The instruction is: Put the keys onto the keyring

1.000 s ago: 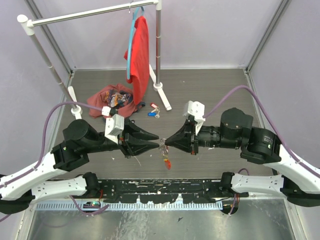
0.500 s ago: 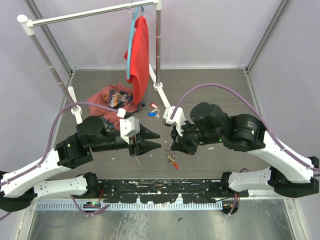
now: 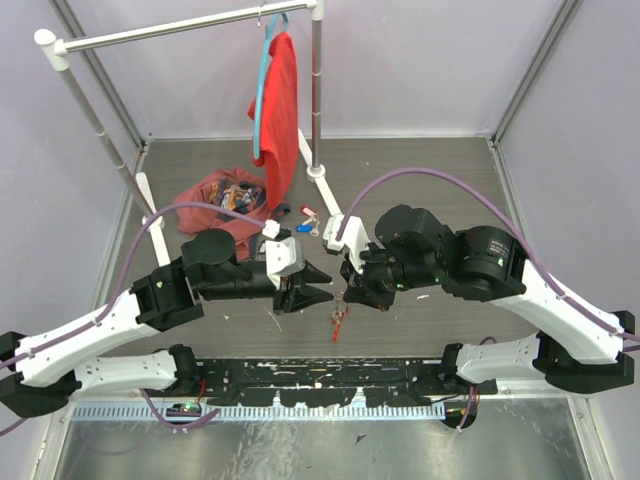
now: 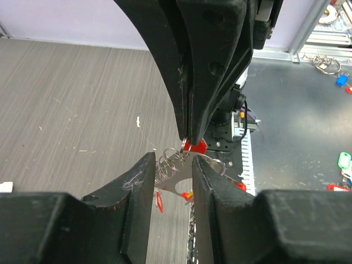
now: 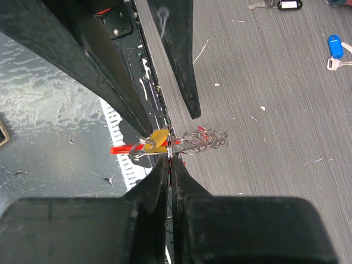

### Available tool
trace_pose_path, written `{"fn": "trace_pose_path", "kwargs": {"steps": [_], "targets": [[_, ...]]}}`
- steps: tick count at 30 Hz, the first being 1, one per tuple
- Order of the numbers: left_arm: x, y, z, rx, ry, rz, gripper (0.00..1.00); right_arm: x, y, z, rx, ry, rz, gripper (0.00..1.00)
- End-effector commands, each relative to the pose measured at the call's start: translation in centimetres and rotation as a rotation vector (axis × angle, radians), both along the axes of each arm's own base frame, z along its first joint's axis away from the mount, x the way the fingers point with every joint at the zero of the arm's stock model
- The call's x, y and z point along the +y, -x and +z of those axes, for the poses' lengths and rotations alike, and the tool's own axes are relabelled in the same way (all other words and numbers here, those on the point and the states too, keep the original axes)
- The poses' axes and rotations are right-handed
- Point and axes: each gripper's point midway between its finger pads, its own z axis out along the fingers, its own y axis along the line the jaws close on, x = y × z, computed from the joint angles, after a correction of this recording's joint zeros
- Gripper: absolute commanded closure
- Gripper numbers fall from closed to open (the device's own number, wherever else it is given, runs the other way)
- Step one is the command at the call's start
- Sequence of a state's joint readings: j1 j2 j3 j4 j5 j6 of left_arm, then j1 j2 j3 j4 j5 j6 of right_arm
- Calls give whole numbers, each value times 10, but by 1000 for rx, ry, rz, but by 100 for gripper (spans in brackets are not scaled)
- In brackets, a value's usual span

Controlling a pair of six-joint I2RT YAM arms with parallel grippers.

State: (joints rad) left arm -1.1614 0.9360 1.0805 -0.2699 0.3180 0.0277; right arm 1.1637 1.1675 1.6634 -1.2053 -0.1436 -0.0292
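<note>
The keyring [image 3: 338,320], a cluster of thin silver rings with a long red tag [image 5: 121,149] and a small yellow tag [image 5: 157,137], hangs well above the table in front of the arm bases. My right gripper [image 5: 170,160] is shut on one thin ring of it. My left gripper [image 4: 171,168] faces it from the left with its jaws apart, one on each side of the rings [image 4: 170,164] and a flat silver key [image 4: 179,184]. I cannot tell whether the left fingers touch the key. Loose keys with a blue tag [image 3: 303,226] lie farther back.
A white clothes rack [image 3: 317,100] stands at the back, with a red garment [image 3: 280,110] on a blue hanger. A heap of red cloth [image 3: 222,196] lies at its left foot. More tagged keys [image 4: 342,80] lie near the metal front strip [image 3: 320,410].
The right arm swung in and turned downward, carrying the keyring slightly right and lower. My left gripper let go, opened and followed to the right until its jaws came alongside the rings.
</note>
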Motion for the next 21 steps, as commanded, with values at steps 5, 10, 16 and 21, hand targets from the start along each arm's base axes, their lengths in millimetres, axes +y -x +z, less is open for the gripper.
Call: {"fn": "trace_pose_path", "kwargs": {"steps": [5,10,16,21], "targets": [[-6,6,7,-19,-1,-57,62,10,-2,23,-41,-99,18,99],[-8,6,4,-16,-8,-61,63,13,-2,21,-37,-99,27,99],[-9,6,4,-18,-10,-62,68,17,-2,21,-34,-102,37,99],[-9,6,4,-19,-9,-65,70,18,-1,19,-28,-98,44,99]]}}
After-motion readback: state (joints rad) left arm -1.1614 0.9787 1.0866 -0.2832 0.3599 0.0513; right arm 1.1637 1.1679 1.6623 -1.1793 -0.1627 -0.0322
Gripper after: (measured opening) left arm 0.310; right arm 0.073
